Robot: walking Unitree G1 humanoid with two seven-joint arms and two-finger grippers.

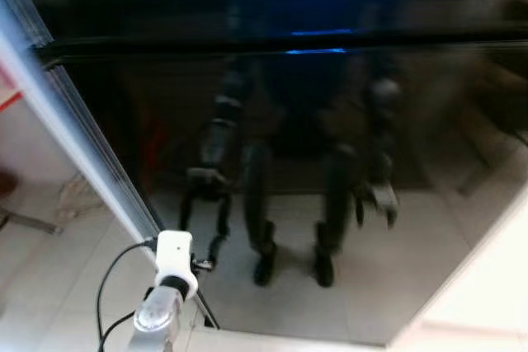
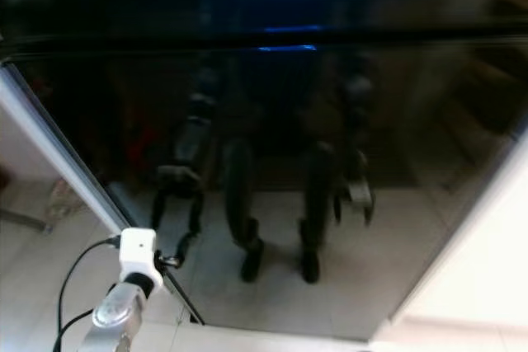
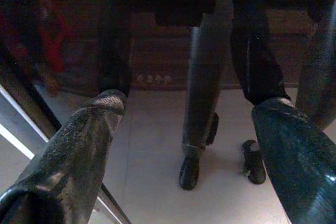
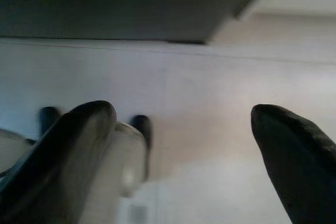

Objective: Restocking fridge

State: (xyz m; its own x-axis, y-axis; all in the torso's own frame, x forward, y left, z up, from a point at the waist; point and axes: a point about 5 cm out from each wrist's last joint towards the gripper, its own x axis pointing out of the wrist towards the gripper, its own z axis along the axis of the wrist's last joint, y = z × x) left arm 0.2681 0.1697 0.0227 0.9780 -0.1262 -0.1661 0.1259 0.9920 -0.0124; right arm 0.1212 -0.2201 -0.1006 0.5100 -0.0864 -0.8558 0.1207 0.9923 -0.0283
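- 2 head views were logged first, both blurred. A dark glass fridge door (image 1: pixel 330 121) faced the robot and took up most of the frame, with a thin blue light strip (image 1: pixel 316 51) near its top.
- The glass mirrored the robot's own legs and both arms over a pale tiled floor (image 1: pixel 49 302). A silver door edge (image 1: pixel 82 154) ran diagonally down the robot's left side of the glass.
- The left arm (image 1: pixel 161 311) rose from the bottom of the frame, silver with a white wrist block and black cables, and ended close to the lower left corner of the glass.
- Left wrist view: the left gripper (image 3: pixel 194 124) pointed at the glass, its 2 black fingers (image 3: pixel 79 145) spread wide with nothing between them. Between them the glass reflected the robot's legs and feet on the floor. The silver door edge lay just beside one finger.
- Right wrist view: the right gripper (image 4: pixel 184 129) hung over the pale floor, fingers (image 4: pixel 294 150) parted and empty. A dark panel (image 4: pixel 131 3) crossed the far side of that frame. A pale rounded part sat beside one finger; what it was could not be told.
- No restocking item could be made out through the dark glass.
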